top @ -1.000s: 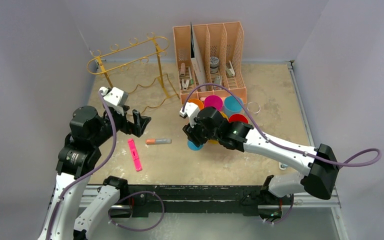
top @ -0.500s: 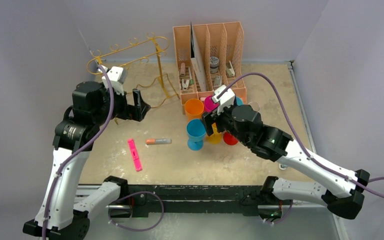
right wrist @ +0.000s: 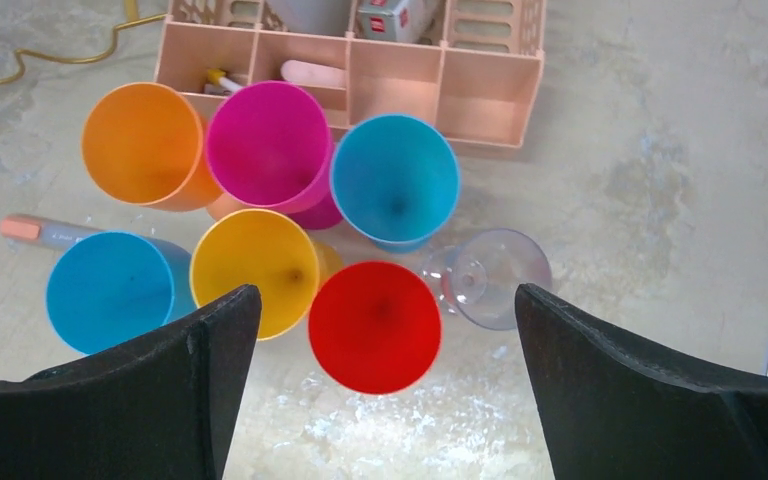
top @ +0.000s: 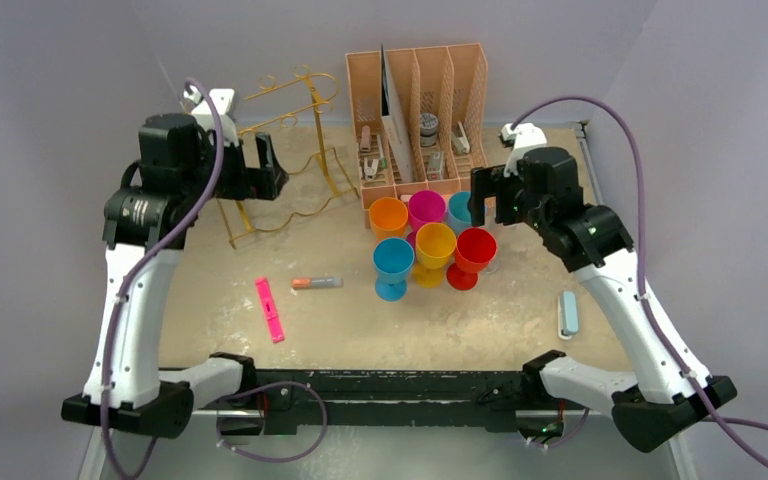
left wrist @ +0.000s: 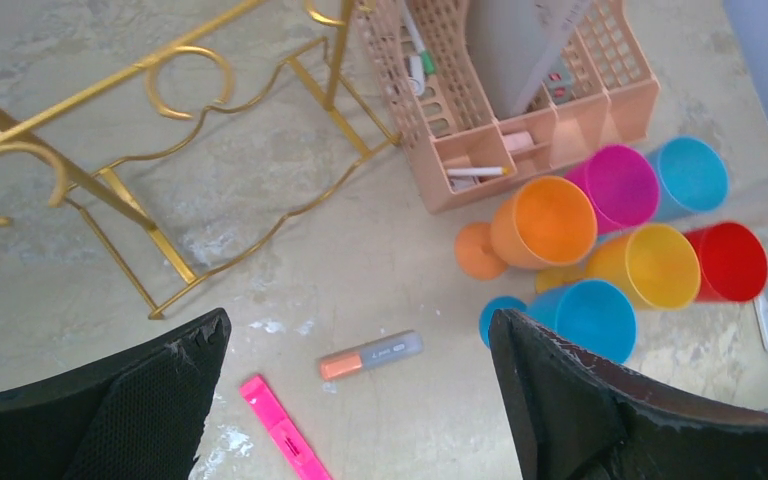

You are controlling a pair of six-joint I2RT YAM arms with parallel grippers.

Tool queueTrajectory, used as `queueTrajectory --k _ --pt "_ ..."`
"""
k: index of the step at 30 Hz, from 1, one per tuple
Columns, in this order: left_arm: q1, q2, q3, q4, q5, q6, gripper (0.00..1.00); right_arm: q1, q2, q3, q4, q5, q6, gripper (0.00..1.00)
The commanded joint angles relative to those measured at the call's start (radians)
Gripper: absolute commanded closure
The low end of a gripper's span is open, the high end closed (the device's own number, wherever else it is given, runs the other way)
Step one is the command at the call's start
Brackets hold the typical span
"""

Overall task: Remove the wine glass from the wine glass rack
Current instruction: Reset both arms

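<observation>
Top external shows left tool (top: 268,168) and right tool (top: 480,197) aloft, gaping.

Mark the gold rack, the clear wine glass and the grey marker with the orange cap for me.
gold rack (left wrist: 125,200): left wrist view, on its near upright.
clear wine glass (right wrist: 488,278): right wrist view, on the bowl.
grey marker (left wrist: 385,350): left wrist view, on the barrel.

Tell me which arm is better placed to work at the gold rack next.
Left. The open left gripper hovers beside the wine glass rack; the open right gripper hangs over the coloured glasses, farther off. No glass shows on the rack's visible loops.
</observation>
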Motion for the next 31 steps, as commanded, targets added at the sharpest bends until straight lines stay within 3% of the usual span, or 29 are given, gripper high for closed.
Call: queueTrajectory --k 1,5,16,31 --pt "0.161 0.078 0.105 -0.047 0.155 -0.002 0.00 -0.127 -0.003 0.046 -0.087 -0.121 0.032 0.01" --pt "0.186 0.096 0.153 -0.070 0.140 -0.061 0.00 -0.160 -0.011 0.047 -0.104 -0.147 0.061 0.01" --pt "0.185 -0.026 0.045 -0.035 -0.068 -0.162 0.00 -0.159 0.015 0.114 -0.194 -0.171 0.143 0.01" --pt "0.186 -0.023 0.028 -0.030 -0.028 -0.100 0.00 -0.161 0.009 0.072 -0.140 -0.195 0.184 0.01"
